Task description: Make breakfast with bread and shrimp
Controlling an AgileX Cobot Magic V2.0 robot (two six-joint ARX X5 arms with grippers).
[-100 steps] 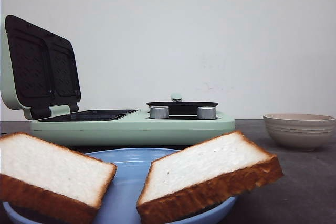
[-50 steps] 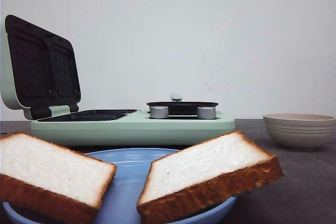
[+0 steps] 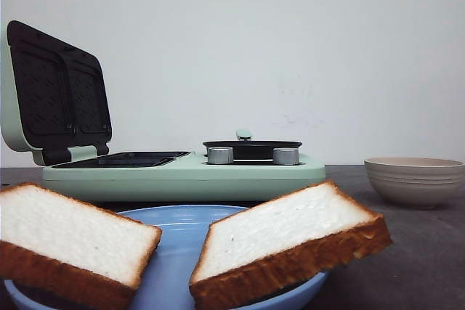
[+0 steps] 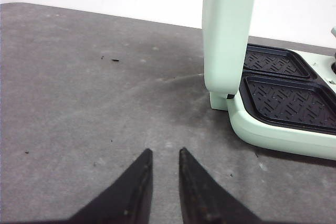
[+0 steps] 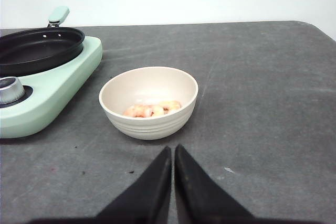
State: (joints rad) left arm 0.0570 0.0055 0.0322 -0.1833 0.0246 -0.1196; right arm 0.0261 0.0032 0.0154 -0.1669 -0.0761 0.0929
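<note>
Table [image 5: 273,77]: matt dark grey, lightly mottled and speckled, beneath both claws.
Bread [image 3: 283,241]: soft, porous white crumb with a rough golden-brown crust.
Plate [image 3: 174,252]: smooth pale blue with a soft sheen.
Bowl [image 5: 148,121]: cream, satin-smooth, faintly ribbed outside, just ahead of the right claw.
Shrimp [image 5: 152,109]: pale orange, slightly glossy.
Breakfast maker [image 3: 182,173]: mint-green casing, smooth, plastic-looking.
Grill plates [image 4: 286,98]: matt black, ridged, beside the left claw.
Knobs [image 3: 220,155]: brushed silver metal.
Claw fingers [image 4: 139,182]: matt black.
</note>
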